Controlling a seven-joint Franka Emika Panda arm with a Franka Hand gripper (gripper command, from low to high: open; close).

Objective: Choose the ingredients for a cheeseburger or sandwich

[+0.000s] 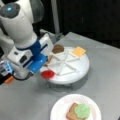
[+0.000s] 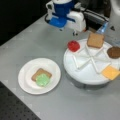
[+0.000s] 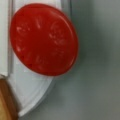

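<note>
Under claw: red disc (image 3: 43, 38) on divided tray (image 1: 82, 68) edge, at upper left in wrist view.
Claw (image 2: 75, 32): wide open; seems to hold nothing.
Away fr. claw: sandwich (image 1: 78, 112), toast + leaf, on plate (image 2: 26, 75).

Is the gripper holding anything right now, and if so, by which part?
No, nothing: the gripper hangs open above the red disc, which lies on the divided tray.
</note>
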